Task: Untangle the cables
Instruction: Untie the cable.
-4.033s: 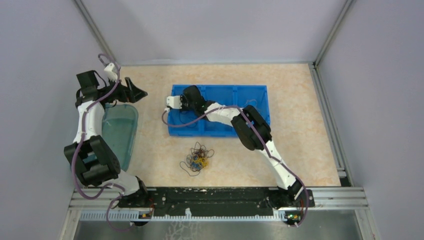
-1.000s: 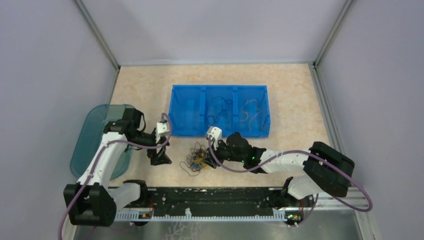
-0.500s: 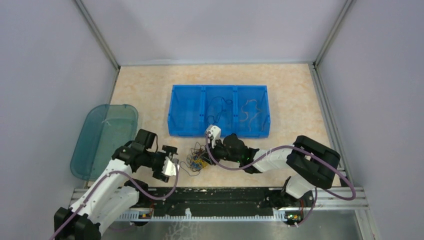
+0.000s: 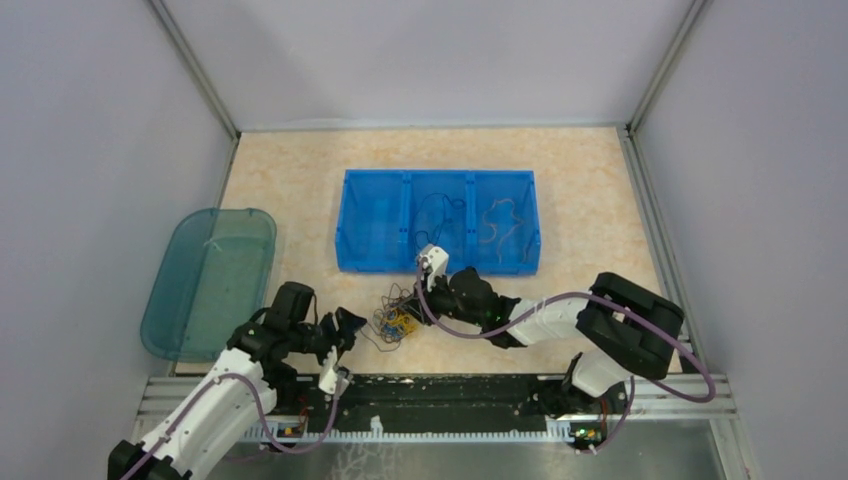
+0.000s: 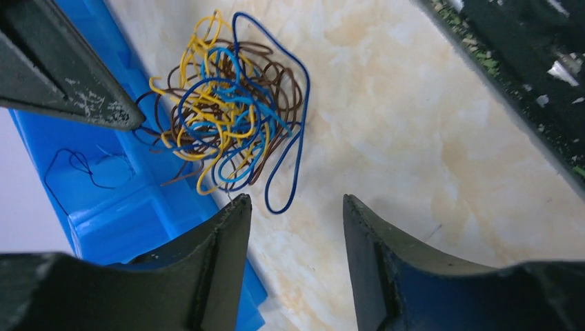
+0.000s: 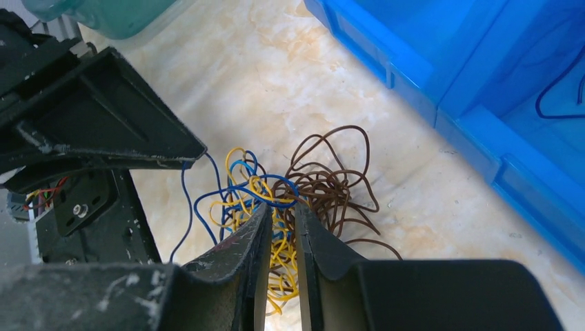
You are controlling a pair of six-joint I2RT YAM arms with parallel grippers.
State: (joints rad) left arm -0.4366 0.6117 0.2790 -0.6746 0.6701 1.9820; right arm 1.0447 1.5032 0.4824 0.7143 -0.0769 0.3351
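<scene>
The cables (image 4: 398, 318) lie as one small tangle of blue, yellow and brown loops on the table, in front of the blue bin. In the left wrist view the cables (image 5: 227, 117) sit just ahead of my left gripper (image 5: 295, 203), which is open; only the end of one blue loop reaches toward its tips. My left gripper (image 4: 345, 326) is at the tangle's left side. My right gripper (image 4: 422, 303) comes in from the right. In the right wrist view my right gripper (image 6: 283, 207) has its jaws drawn close on yellow and blue strands of the cables (image 6: 276, 186).
The blue bin (image 4: 340, 232) has three compartments; thin wires lie in the middle and right ones. A teal translucent lid (image 4: 205, 280) lies at the left. The black base rail (image 4: 430, 388) runs along the near edge, close in front of the tangle.
My left arm has swung down toward the near edge and points at the tangle from the left, its jaws narrower. My right gripper has closed in on the tangle.
</scene>
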